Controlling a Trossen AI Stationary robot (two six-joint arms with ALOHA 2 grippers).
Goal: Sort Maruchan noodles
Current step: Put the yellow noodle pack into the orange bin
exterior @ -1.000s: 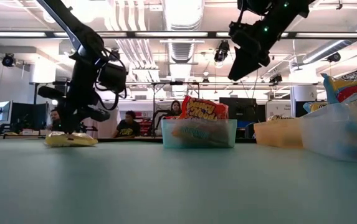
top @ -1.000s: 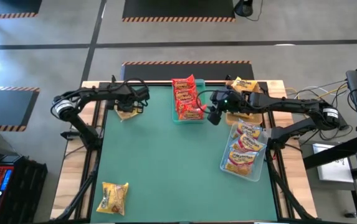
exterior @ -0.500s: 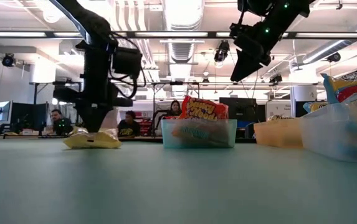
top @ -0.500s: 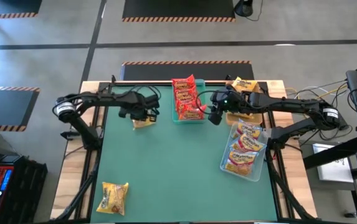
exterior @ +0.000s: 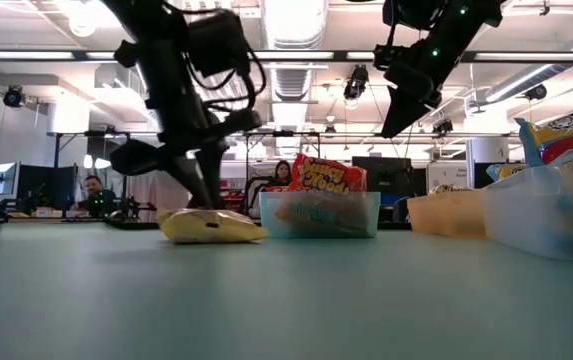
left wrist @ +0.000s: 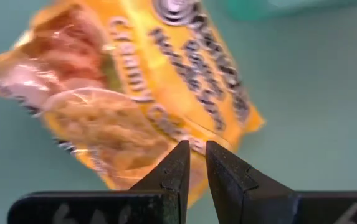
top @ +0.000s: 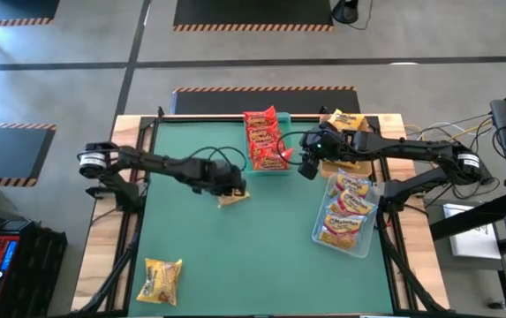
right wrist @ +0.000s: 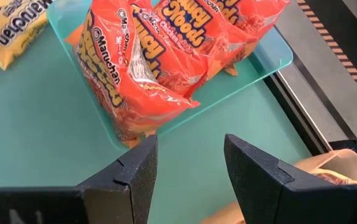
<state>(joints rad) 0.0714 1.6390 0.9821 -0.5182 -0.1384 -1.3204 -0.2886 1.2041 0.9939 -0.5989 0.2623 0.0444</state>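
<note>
While dragging a yellow noodle packet across the counter, left pincer clenched on its edge, heading toward trays beyond; right pincer hovering released.

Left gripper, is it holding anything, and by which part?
Yes: the left gripper pinches the yellow-orange noodle packet by its edge; the right gripper holds nothing.

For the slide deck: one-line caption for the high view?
Left gripper drags a yellow-orange packet across the table; open right gripper hovers by the teal tray.
</note>
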